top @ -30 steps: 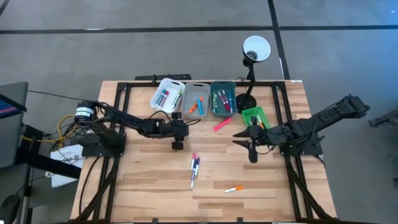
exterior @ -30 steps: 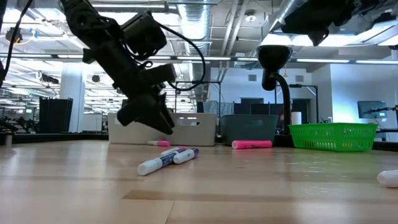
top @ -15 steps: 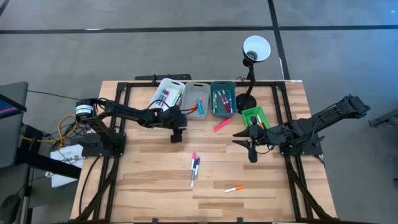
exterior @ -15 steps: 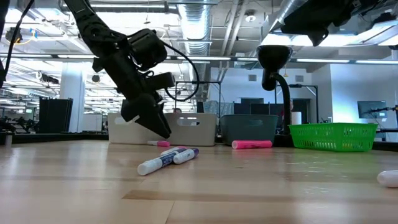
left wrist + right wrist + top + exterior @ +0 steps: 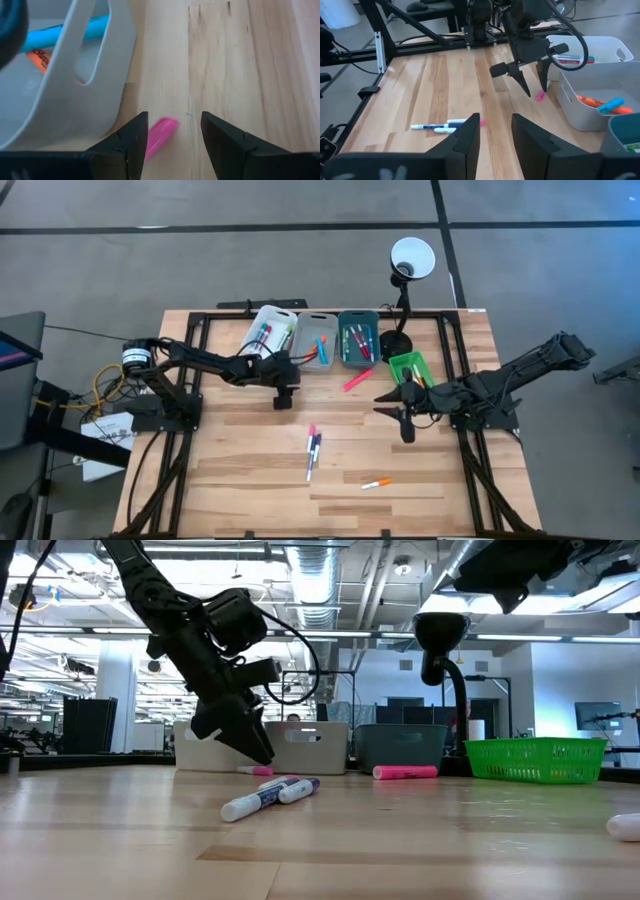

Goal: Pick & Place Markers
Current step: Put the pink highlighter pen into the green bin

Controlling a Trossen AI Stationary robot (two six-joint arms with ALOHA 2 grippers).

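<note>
The left gripper (image 5: 284, 396) hung open and empty over a pink marker (image 5: 159, 135) beside the grey bin (image 5: 316, 340), upper centre. Next: descend, close. The right gripper (image 5: 404, 423) waited right of centre, half-open, empty.

We see the left arm stretched from its base at the left side of the table (image 5: 240, 480) toward the table's far middle. Its wrist bends down, so the left gripper (image 5: 284, 394) points at the wood, just above the surface. The two fingers (image 5: 227, 145) stand apart, with a clear gap between them. The right arm reaches in from the right side of the table and is held higher above it. The right gripper (image 5: 404, 418) has its fingers (image 5: 465, 141) partly apart, and nothing is between them.
</note>
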